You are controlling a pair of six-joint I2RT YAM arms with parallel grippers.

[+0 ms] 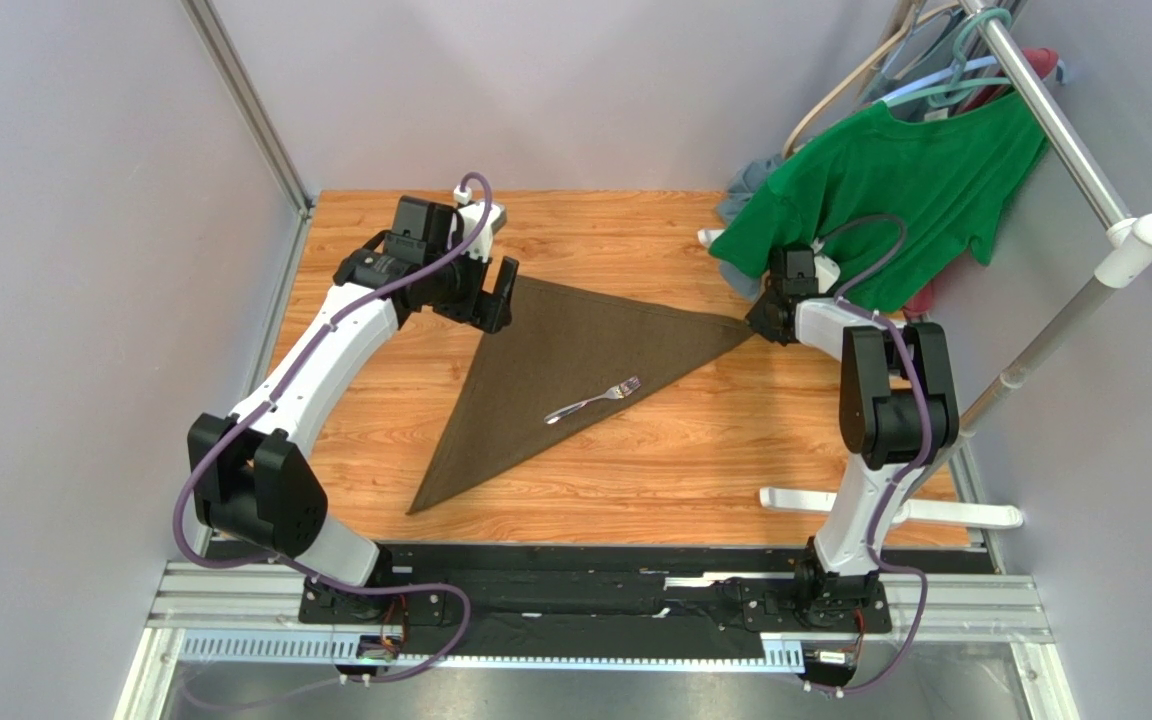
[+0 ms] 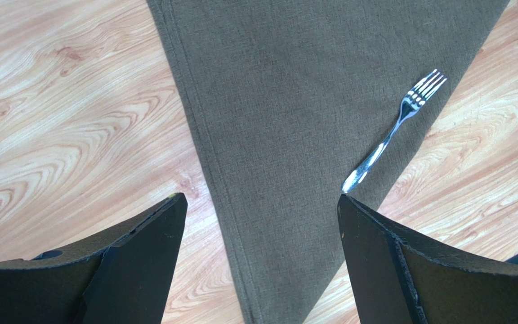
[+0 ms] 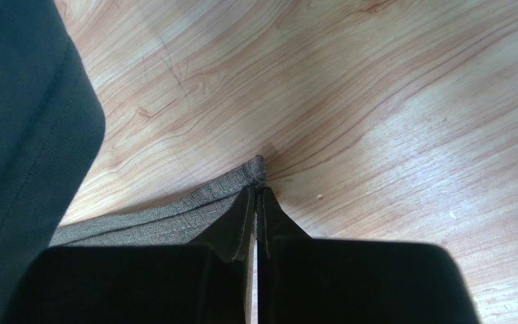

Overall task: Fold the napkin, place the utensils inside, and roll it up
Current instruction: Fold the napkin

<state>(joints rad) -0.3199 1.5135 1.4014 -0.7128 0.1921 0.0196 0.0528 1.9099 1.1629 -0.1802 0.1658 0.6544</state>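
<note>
The napkin (image 1: 567,375) lies on the wooden table as a dark olive-brown triangle, with its long point toward the near left. One of the utensils, a silvery fork (image 1: 593,401), rests on it near the right-hand edge. My left gripper (image 1: 480,293) hovers open over the napkin's far-left corner. From the left wrist, the napkin (image 2: 295,101) and fork (image 2: 393,131) lie below the left gripper (image 2: 262,197), whose fingers stand wide apart. My right gripper (image 1: 760,320) is at the napkin's right corner. In the right wrist view the right gripper (image 3: 257,190) is shut on that corner of the napkin (image 3: 174,216).
A bright green T-shirt (image 1: 898,188) hangs from a metal rack (image 1: 1063,135) at the far right, just behind the right gripper. A grey-blue garment hangs beside it, and fills the left of the right wrist view (image 3: 18,135). The rack's white foot (image 1: 898,507) lies at the near right.
</note>
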